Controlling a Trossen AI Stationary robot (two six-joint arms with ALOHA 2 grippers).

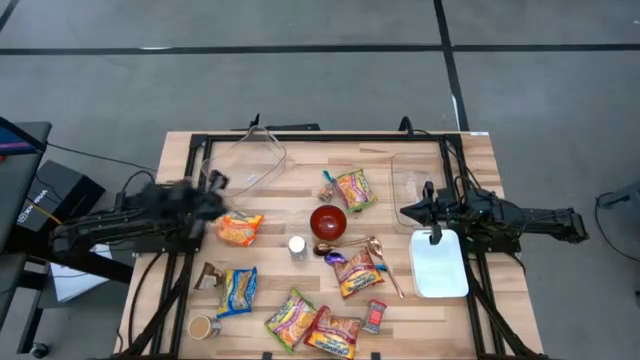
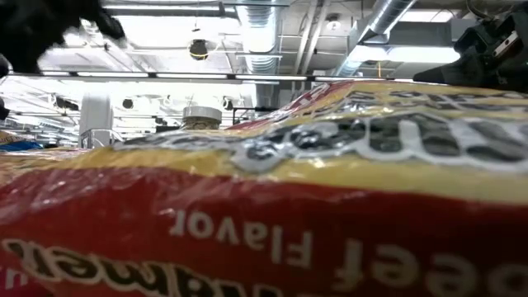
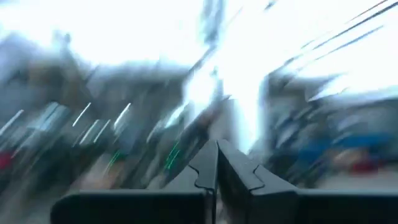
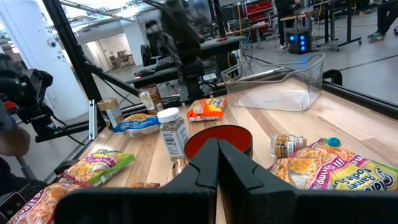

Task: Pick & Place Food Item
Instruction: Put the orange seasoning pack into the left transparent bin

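Several food packets lie flat on the wooden table: an orange packet, a blue-and-yellow one, and noodle packets. A red bowl and a spice jar stand mid-table. My left gripper is shut at the table's left, raised and tipped upward above the orange packet, holding nothing; in its wrist view the fingers meet against the blurred room. My right gripper is shut and level at the right, pointing toward the bowl.
A clear tub stands at the far left and another clear tub at the right, with a white lid nearer. A spoon and small jars lie about. A noodle packet fills the low view.
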